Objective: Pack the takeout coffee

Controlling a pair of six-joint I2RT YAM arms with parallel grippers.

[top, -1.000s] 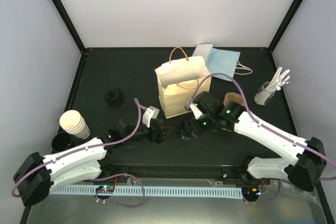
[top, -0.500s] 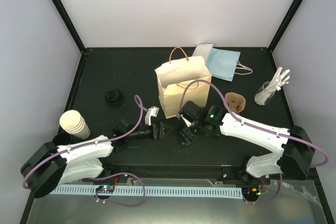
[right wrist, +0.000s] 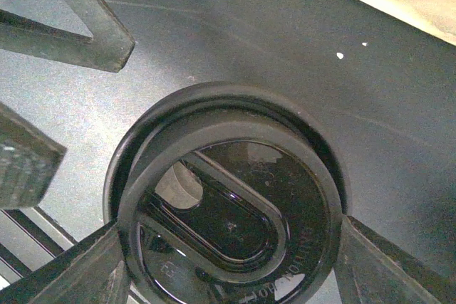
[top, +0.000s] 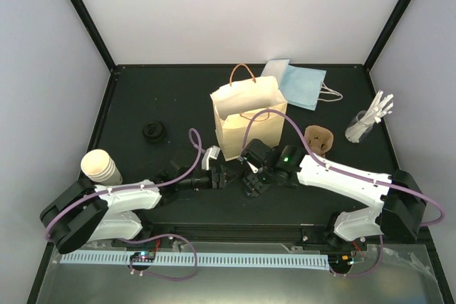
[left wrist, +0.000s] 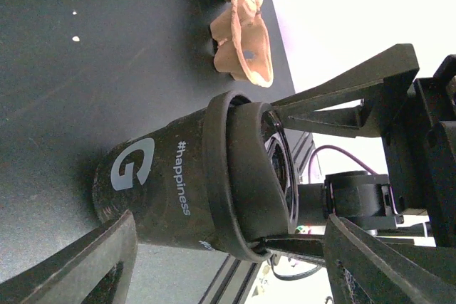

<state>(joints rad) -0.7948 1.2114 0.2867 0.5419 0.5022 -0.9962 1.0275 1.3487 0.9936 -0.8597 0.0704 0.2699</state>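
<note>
The takeout coffee [top: 254,180] is a dark cup printed "#happiness" [left wrist: 160,186] under a black lid [right wrist: 231,211]. It sits low over the mat, just in front of the tan paper bag [top: 249,115]. My right gripper [right wrist: 228,243] is shut on the lid, one finger pressed against each side of the rim. From the left, my left gripper [left wrist: 231,224] reaches in at cup height. Its fingers [left wrist: 85,265] are spread on either side of the cup, with gaps showing. The two grippers meet at the cup [top: 239,177].
A brown pulp cup carrier [top: 320,139] lies right of the bag. A stack of lidless cream cups [top: 100,166] stands at the left, with a loose black lid [top: 154,132] behind it. Blue face masks and a holder of white cutlery [top: 367,122] are at the back right.
My left gripper has slid right up to the cup and narrowed its jaws. The right arm swung left with the cup a second ago and has since held still.
</note>
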